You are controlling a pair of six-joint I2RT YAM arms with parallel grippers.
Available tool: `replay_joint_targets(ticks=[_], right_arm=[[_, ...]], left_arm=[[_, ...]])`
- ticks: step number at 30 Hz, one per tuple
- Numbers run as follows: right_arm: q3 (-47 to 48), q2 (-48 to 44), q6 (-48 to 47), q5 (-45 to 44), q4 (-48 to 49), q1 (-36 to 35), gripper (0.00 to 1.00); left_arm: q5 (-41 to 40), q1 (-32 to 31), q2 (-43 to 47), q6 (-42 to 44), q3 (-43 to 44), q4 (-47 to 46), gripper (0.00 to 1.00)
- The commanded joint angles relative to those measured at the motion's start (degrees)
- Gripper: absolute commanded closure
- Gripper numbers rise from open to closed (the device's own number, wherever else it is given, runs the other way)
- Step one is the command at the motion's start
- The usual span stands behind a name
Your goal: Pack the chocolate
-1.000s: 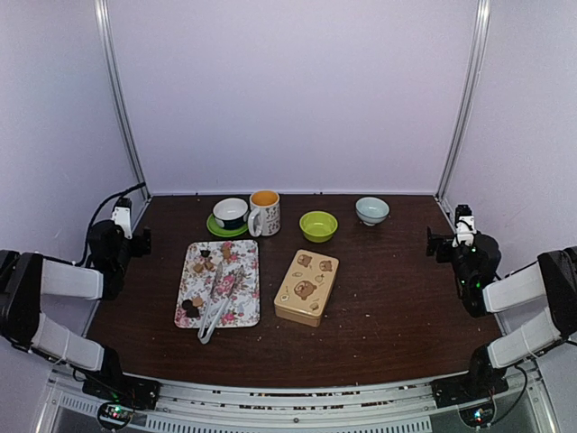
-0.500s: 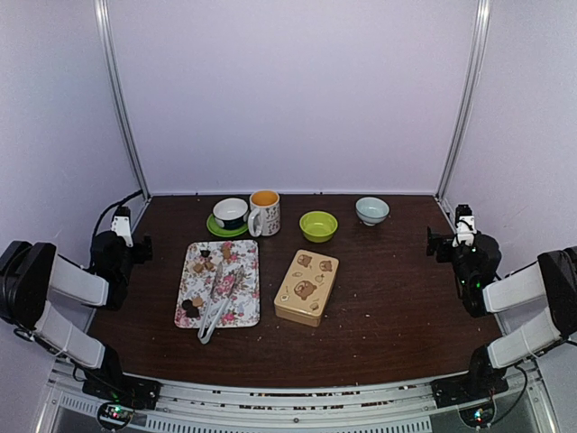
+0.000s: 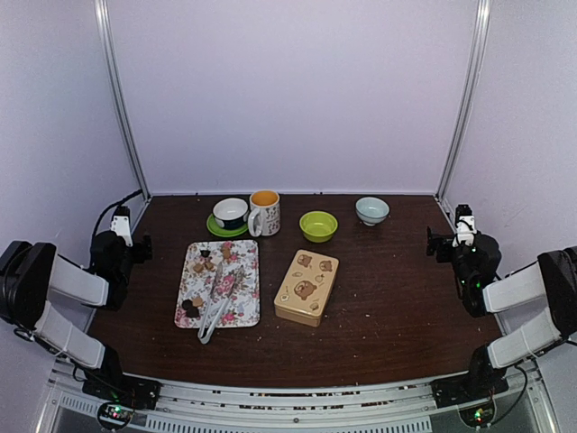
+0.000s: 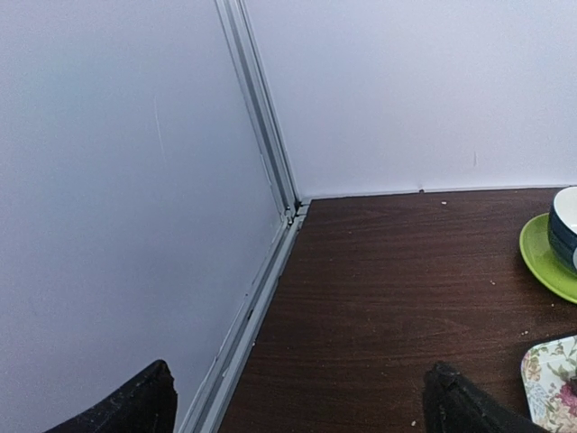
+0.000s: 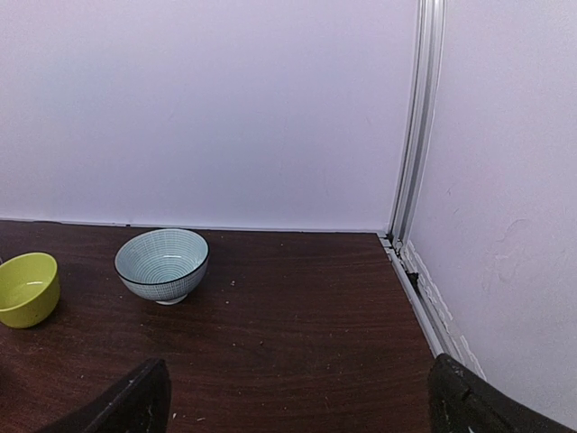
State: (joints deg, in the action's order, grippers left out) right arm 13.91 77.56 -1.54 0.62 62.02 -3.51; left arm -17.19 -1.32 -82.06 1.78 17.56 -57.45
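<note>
Small brown chocolate lumps (image 3: 200,264) lie at the far end of a floral tray (image 3: 243,289), and darker ones (image 3: 190,308) at its near left. Slim silver tongs (image 3: 215,307) lie along the tray. A tan tin (image 3: 306,287) with bear prints stands shut to the tray's right. My left gripper (image 3: 135,245) sits at the table's left edge, open and empty, its fingertips (image 4: 460,406) wide apart. My right gripper (image 3: 437,244) sits at the right edge, open and empty, its fingertips (image 5: 135,397) wide apart.
Along the back stand a blue cup on a green saucer (image 3: 230,216), an orange-lined mug (image 3: 264,212), a green bowl (image 3: 318,225) and a pale blue bowl (image 3: 371,210). The saucer (image 4: 545,257) shows in the left wrist view, both bowls in the right wrist view (image 5: 162,263).
The left arm shifted slightly toward the table over the last second, then held still. The right arm and all objects have not moved.
</note>
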Motion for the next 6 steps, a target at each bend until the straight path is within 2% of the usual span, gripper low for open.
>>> replay_joint_targets(ticks=[1,6], right_arm=[[-0.37,0.15,0.4,0.43,1.63,0.26,0.0],[-0.36,0.14,0.4,0.43,1.62,0.26,0.0]], left_arm=[[-0.61,0.48,0.06,-0.55,0.16,-3.76,0.02],[-0.57,0.48,0.1,-0.57,0.09,-3.73,0.02]])
